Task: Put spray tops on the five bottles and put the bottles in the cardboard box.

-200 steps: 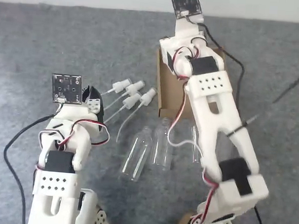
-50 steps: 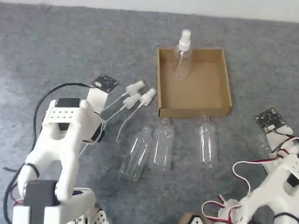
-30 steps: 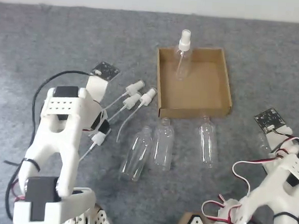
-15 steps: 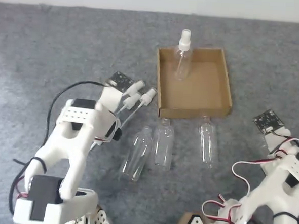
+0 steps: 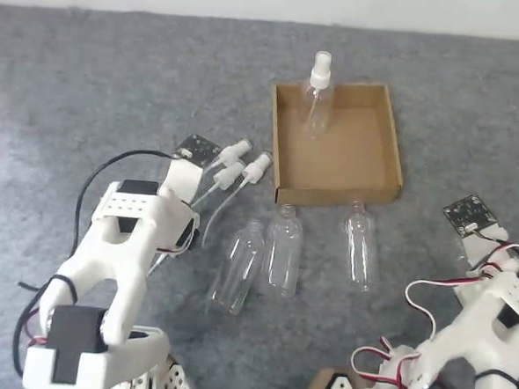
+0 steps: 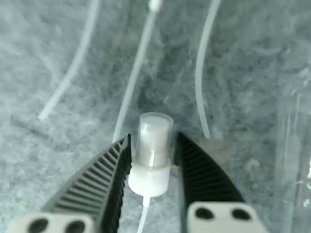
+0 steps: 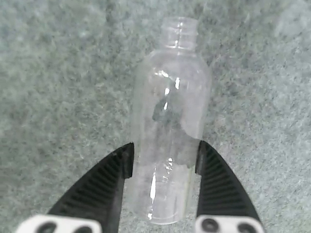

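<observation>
Left pincer (image 6: 151, 140): closing on a spray top (image 6: 154, 145), with one ribbed black finger at each side of its collar.
Spray top: sits between the fingers; white plastic collar under a clear round cap, thin dip tube running back toward the pincer's base.
Right pincer (image 7: 165, 147): partly open around a bottle (image 7: 170, 111), with a finger on either side of its body.
Bottle: lies on the desk (image 5: 90, 78) with its open threaded neck pointing away from the pincer; clear, smooth, cylindrical, rounded shoulders.
Loose spray tops (image 5: 236, 149): three, just beyond the left pincer; white heads, thin pale tubes.
Bare bottles (image 5: 283, 249): three, clear, lying between the two pincers.
Cardboard box (image 5: 393, 167): beyond both pincers; shallow, brown, open-topped, with a capped bottle (image 5: 317, 97) upright at its far wall.
Desk: grey, felt-like nap.
</observation>
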`<state>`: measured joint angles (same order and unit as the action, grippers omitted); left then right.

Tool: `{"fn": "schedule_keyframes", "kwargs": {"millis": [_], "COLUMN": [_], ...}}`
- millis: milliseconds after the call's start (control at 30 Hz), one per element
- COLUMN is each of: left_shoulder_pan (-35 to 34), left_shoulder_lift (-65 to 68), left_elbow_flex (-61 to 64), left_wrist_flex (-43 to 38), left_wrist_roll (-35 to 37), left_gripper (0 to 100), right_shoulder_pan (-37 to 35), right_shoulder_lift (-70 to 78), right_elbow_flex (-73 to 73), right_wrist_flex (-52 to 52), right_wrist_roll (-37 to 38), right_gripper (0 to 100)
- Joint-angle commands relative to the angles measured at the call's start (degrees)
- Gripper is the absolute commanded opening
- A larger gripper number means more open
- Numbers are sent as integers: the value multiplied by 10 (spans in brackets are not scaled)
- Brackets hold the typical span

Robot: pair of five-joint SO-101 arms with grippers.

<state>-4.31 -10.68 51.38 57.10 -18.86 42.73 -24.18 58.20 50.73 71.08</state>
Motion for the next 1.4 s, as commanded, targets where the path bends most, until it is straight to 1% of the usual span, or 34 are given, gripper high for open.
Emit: {"fn": "schedule_keyframes", "kwargs": {"millis": [0,167,267,367,500,567,633,733,800,900,1033,1100,1233,1367], "left_shoulder_pan": [1,1,1,1,2,14,41,87,105,107,105,105,105,105], "left_shoulder_lift": [-2,-2,-8,-16,-49,-71,-89,-96,-96,-96,-97,-97,-97,-97], "left_elbow_flex": [0,0,-6,-46,-116,-135,-134,-115,-99,-76,-63,-57,-30,-12], "left_wrist_flex": [-8,-7,-4,45,107,119,121,113,91,63,59,51,20,18], "left_wrist_roll": [1,1,6,27,71,99,122,149,160,160,158,158,158,158], "left_gripper": [103,92,36,10,10,10,10,10,11,11,11,11,11,11], "right_shoulder_pan": [18,19,19,17,16,16,16,16,15,15,14,-9,-73,-113], "right_shoulder_lift": [8,8,8,8,7,7,7,7,7,8,8,8,8,15], "right_elbow_flex": [58,58,58,57,50,38,24,3,-18,-47,-77,-99,-166,-234], "right_wrist_flex": [27,27,27,27,27,27,28,45,73,102,113,125,189,225], "right_wrist_roll": [3,2,2,1,-11,-19,-19,-19,-19,-19,-20,-34,-59,-84], "right_gripper": [117,118,118,129,236,292,333,348,348,348,350,351,351,351]}}
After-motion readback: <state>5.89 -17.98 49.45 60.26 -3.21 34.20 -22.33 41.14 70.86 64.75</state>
